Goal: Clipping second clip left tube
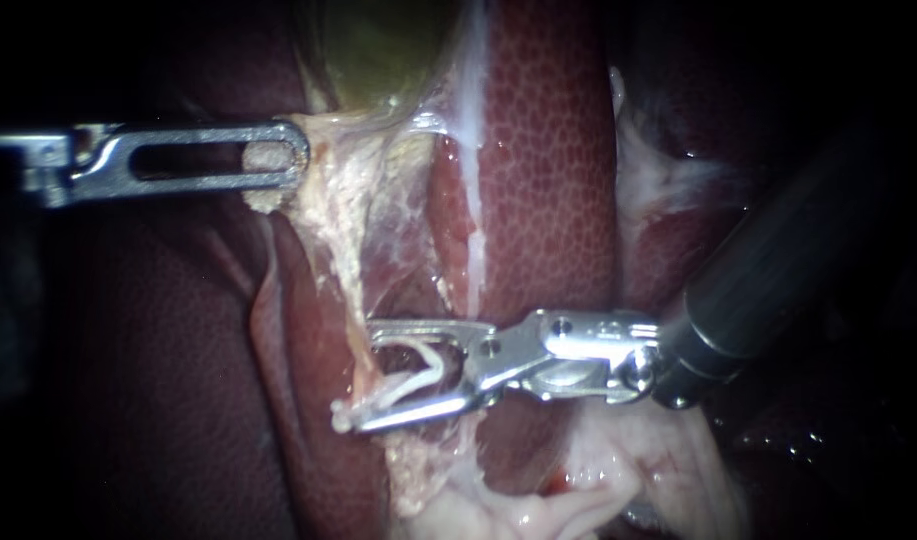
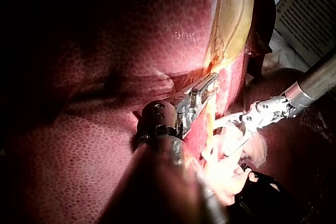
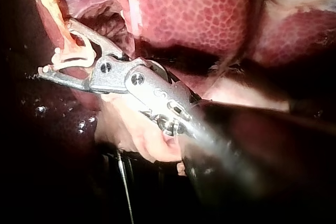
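Right instrument (image 1: 360, 375) parked lower centre, end effector spread wide but gripping an unsquashed white clip (image 1: 438, 365), left tube (image 1: 356, 300) crossing its mouth, left instrument (image 1: 296, 158) upper left clamped on pale tissue (image 1: 323, 150) below the gallbladder (image 1: 378, 50), so lined up, reckon just the squeeze left.

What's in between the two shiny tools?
In the endoscope view, pale stringy tissue stretches from my left instrument, which grips it, down to my right instrument, whose claw holds a white clip.
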Motion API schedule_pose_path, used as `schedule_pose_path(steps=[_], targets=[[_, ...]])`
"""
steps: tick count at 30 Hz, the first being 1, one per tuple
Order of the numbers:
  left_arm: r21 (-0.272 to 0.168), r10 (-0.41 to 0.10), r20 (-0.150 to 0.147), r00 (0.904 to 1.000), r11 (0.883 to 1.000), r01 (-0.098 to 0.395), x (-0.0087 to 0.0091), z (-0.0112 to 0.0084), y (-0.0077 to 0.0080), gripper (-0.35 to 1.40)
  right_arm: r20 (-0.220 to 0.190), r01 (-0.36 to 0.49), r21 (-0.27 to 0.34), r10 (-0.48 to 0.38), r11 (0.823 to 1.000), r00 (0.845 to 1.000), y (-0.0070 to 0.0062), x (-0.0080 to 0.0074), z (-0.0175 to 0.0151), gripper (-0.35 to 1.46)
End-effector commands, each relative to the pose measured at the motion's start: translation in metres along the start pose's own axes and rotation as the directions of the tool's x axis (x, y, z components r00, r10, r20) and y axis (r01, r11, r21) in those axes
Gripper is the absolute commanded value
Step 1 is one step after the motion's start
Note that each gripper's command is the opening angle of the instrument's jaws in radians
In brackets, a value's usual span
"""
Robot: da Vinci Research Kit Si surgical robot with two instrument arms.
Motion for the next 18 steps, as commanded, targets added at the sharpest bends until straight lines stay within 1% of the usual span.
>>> schedule_pose_path(steps=[1,4,14,18], targets=[[0.000,0.000,0.000,1.0000,1.000,0.000,0.0000,0.0000,0.0000,-0.35,0.010,-0.005,0.002,0.005,1.000,1.000,0.0000,0.0001,0.0000,0.60],[-0.001,0.000,0.001,1.0000,1.000,0.000,0.0000,0.0001,-0.0001,-0.35,0.031,-0.017,0.014,0.017,1.000,0.999,-0.0001,0.0002,0.0002,0.58],[-0.003,0.000,0.002,1.0000,1.000,0.000,0.0001,0.0004,-0.0002,-0.35,0.038,-0.046,0.067,0.043,0.997,0.998,0.0002,-0.0001,0.0013,0.58],[-0.003,-0.001,0.003,1.0000,1.000,0.001,0.0002,0.0005,-0.0002,-0.35,0.040,-0.047,0.073,0.044,0.996,0.998,0.0005,-0.0004,0.0022,0.58]])
